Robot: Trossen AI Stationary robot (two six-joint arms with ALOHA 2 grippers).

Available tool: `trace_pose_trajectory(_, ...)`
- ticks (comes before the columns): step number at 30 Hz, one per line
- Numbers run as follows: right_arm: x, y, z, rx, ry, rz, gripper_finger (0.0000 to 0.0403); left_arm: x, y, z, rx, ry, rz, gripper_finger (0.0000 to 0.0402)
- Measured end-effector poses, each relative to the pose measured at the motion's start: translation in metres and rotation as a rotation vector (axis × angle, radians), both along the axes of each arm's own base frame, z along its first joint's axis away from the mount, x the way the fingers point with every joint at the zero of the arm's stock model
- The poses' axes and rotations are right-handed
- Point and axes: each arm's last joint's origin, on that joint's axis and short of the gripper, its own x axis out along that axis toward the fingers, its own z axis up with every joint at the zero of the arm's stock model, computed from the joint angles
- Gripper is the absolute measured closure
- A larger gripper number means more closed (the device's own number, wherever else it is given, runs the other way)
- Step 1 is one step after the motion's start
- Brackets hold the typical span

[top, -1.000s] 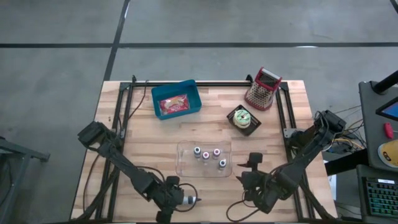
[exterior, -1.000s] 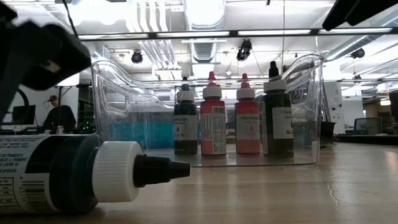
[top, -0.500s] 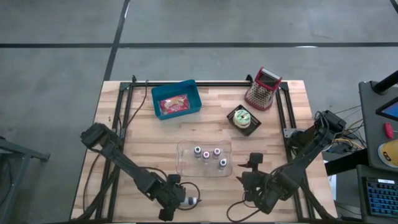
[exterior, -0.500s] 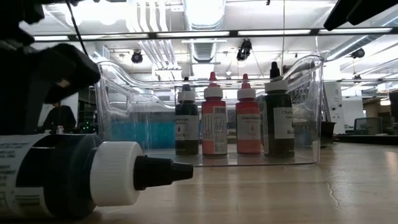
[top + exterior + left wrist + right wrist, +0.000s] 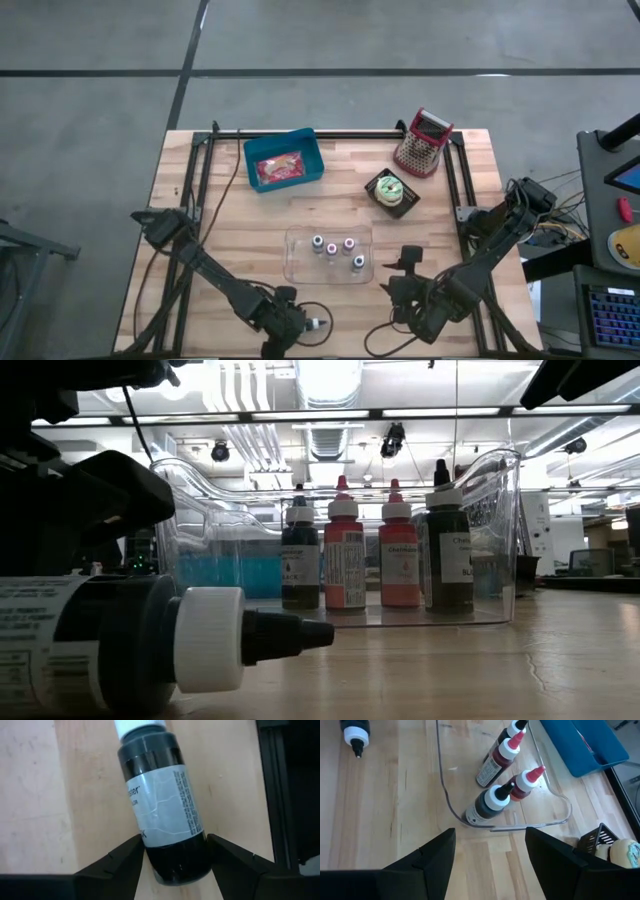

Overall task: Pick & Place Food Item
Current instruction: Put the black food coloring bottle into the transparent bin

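A dark bottle [image 5: 160, 805] with a white cap and black nozzle lies on its side near the table's front edge [image 5: 314, 323] [image 5: 130, 650]. My left gripper [image 5: 175, 847] is low over it, open, one finger on each side of its bottom end. A clear tray [image 5: 292, 258] in the middle of the table holds several upright bottles [image 5: 495, 802]. My right gripper [image 5: 490, 835] hangs open above the table, right of the tray [image 5: 406, 262], with nothing between its fingers. My left gripper has the bottle's bottom end [image 5: 175, 865] between its fingers [image 5: 131, 851], which come from above at a slant and lie across the bottle. Both inner sides reach its wall; I cannot tell whether they pinch it. The bottle lies on its side on the table.
A blue bin [image 5: 285, 160] with a red packet stands at the far left. A red grater [image 5: 422, 142] and a black tray with a frosted cake [image 5: 390, 190] stand at the far right. Black frame rails run along the table's sides.
My left gripper has come down and gone a little toward the table's right edge, settling around the lying bottle. The bottle has shifted slightly toward the right edge, still on its side.
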Motion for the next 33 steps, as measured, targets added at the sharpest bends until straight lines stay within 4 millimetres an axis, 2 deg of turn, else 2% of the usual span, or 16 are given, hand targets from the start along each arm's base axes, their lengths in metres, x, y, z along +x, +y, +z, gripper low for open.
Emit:
trace_pose_trajectory(18, 0.0, 0.0, 0.0, 0.014, -0.007, -0.013, 0.0166, 0.008, 0.011, 0.001, -0.032, -0.002, 0.243, 0.0197)
trace_pose_trajectory(21, 0.0, 0.0, 0.0, 0.014, -0.007, -0.013, 0.0166, 0.008, 0.011, 0.001, -0.029, -0.001, 0.244, 0.0218)
trace_pose_trajectory(29, 0.0, 0.0, 0.0, 0.017, -0.01, -0.013, 0.0166, 0.007, 0.01, 0.002, 0.002, -0.035, 0.222, 0.0302)
trace_pose_trajectory(33, 0.001, 0.001, -0.001, 0.019, -0.012, -0.013, 0.0166, 0.002, 0.006, 0.005, 0.076, -0.101, 0.205, 0.0306)
